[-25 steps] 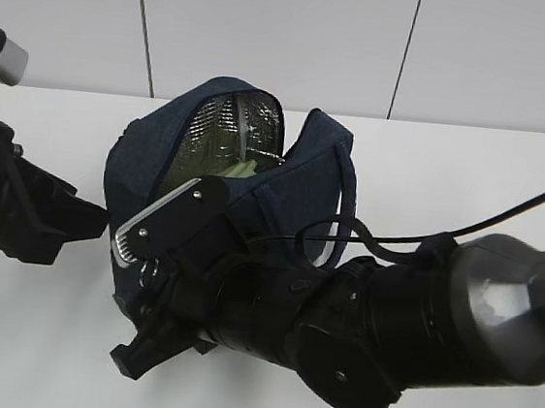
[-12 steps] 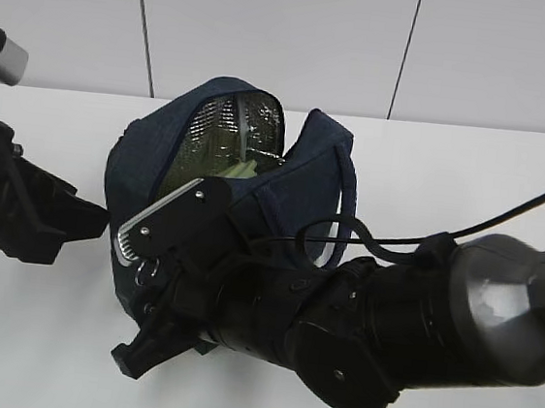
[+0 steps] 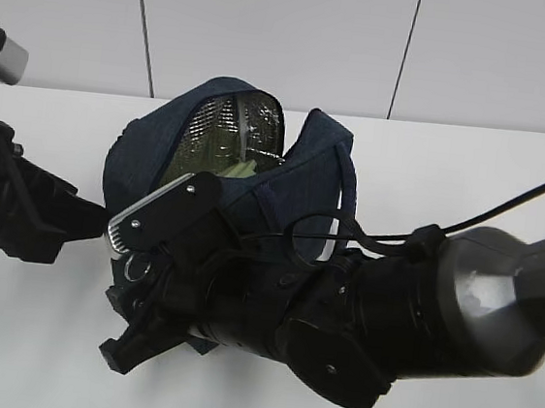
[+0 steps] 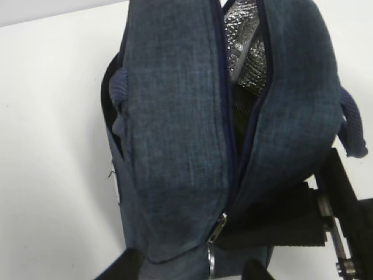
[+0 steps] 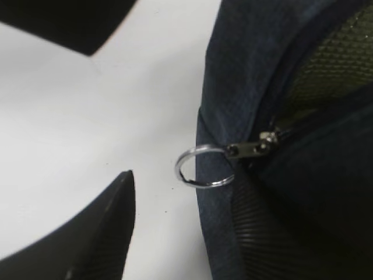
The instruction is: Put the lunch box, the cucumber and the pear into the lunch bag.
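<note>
The right gripper (image 5: 175, 192), jaws apart, is straddling the ring pull (image 5: 204, 167) hanging off the lunch bag (image 5: 280, 87); left jaws are part open

The lunch bag (image 4: 175, 140) is matt, woven navy cloth, lined inside with crinkled silver foil (image 3: 232, 122). Its ring pull (image 5: 204, 166) is shiny metal. Beneath the bag, the counter (image 5: 87, 116) looks smooth and white.

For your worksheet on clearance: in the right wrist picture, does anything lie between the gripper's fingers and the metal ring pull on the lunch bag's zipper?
Nothing visible does. The ring pull hangs free at the lunch bag's edge, with only bare white table between it and the right gripper's finger.
</note>
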